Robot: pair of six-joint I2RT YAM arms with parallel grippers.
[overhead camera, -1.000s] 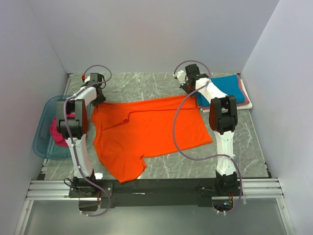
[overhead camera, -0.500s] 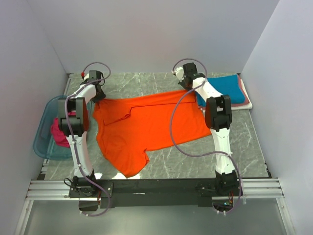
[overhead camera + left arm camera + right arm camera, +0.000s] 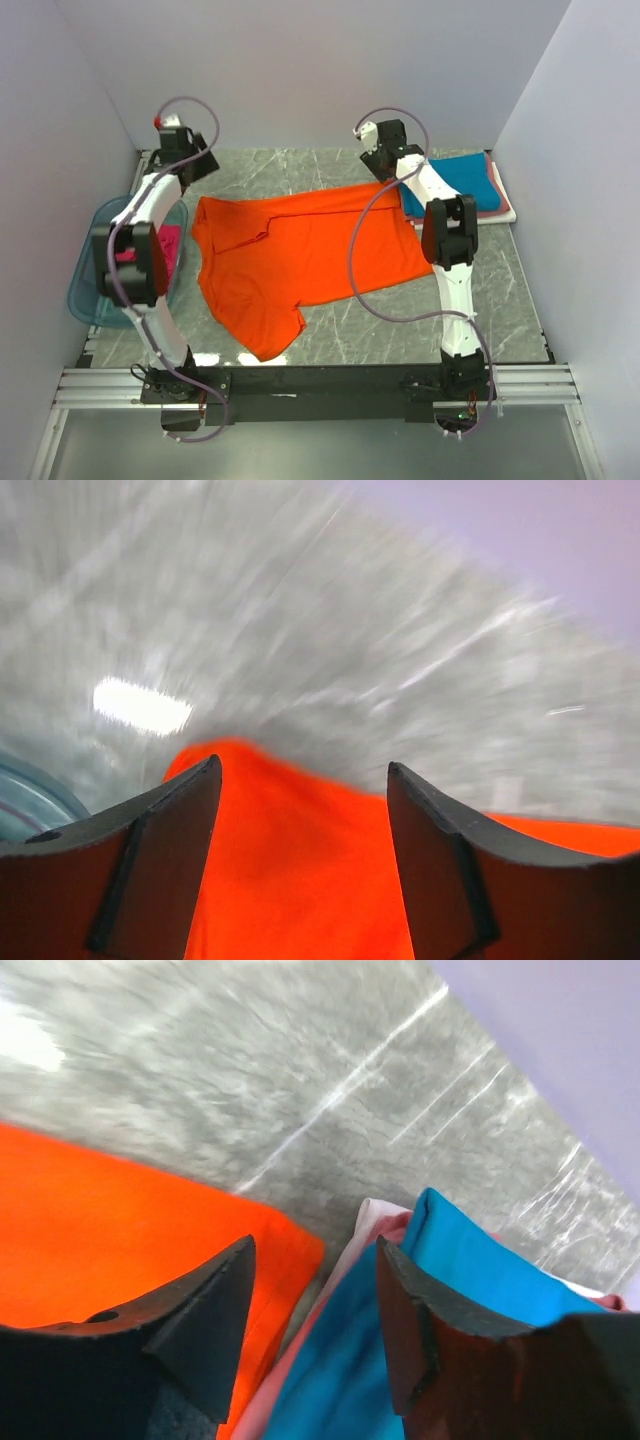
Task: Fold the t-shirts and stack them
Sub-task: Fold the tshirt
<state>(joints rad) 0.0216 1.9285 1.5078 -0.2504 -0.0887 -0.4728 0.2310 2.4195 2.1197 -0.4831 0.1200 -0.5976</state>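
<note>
Blue tub (image 3: 84,285) sits left of orange tee (image 3: 300,255).

Both opened: left claw (image 3: 302,770), right claw (image 3: 315,1248); orange t-shirt (image 3: 300,250) released; left claw raised.

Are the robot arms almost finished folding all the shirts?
Not yet. Done: at the far right, a folded teal t-shirt lies on a pink one and a white one. In hand: nothing; the left gripper and right gripper are open over the orange t-shirt, lying spread out. Left: fold it, plus the magenta t-shirt in the blue tub.
</note>
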